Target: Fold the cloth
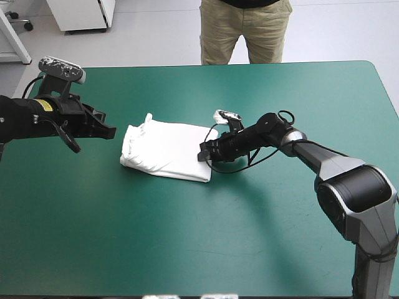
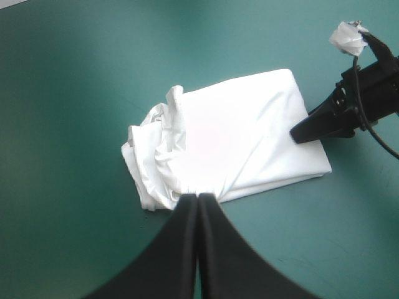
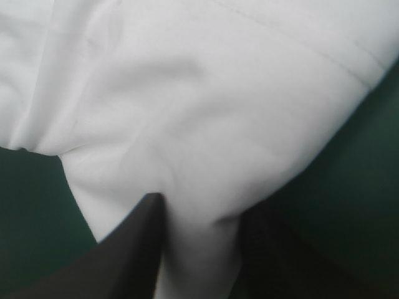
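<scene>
**Pinching the edge could drag the fold open**

High view: the white short-sleeved T-shirt (image 1: 167,151) lies as a folded bundle at the frame's centre on the teal-green desk (image 1: 249,237). The right pincer (image 1: 204,152) meets its right edge, and the left pincer (image 1: 106,131) hangs clear at frame left.

Left wrist view: the left pincer's black fingers meet in a point, gripping nothing. The bundle's nearer end is bunched.

Right wrist view: the right pincer's fingers are closing on white cloth, so a pull would likely undo the fold.
</scene>
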Robot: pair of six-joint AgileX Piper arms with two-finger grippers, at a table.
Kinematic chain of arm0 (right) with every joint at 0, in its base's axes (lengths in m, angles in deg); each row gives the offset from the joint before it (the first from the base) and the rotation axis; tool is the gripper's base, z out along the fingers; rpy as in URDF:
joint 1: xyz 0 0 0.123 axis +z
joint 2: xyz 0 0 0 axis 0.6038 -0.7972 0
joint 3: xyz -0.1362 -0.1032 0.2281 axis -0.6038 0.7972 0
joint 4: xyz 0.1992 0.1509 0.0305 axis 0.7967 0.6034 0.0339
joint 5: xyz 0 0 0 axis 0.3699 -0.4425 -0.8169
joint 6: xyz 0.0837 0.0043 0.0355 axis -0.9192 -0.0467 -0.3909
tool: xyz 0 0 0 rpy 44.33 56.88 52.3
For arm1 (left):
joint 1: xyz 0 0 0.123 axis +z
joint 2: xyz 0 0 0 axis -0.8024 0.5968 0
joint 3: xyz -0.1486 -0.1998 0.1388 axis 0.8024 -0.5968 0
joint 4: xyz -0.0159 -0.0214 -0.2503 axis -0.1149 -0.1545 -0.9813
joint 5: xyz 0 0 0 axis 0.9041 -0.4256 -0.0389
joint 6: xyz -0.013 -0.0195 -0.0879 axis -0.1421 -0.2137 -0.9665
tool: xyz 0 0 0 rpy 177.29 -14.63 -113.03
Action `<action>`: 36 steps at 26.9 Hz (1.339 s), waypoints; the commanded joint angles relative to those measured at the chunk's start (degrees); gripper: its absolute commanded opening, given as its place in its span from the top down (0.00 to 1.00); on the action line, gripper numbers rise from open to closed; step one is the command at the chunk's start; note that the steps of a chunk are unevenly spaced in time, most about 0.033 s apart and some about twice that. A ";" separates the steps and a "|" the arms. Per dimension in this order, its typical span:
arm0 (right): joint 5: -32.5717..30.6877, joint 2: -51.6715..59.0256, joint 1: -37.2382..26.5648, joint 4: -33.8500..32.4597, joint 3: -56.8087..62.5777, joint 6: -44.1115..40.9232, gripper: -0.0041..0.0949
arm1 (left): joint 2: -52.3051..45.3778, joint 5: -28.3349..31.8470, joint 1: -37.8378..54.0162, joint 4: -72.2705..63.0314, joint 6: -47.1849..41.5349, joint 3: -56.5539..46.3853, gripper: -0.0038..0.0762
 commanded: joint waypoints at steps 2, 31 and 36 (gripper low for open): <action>-3.03 2.99 0.53 1.35 -4.50 2.25 0.95 | -1.07 3.13 0.11 -1.29 -0.21 1.45 0.96; -20.25 25.37 -36.18 -74.46 5.80 -30.60 0.96 | -1.07 3.06 0.11 -1.30 0.36 1.45 0.96; -19.11 25.47 -39.25 -74.36 8.39 -32.87 0.82 | -1.07 3.03 0.11 -1.30 0.45 1.45 0.96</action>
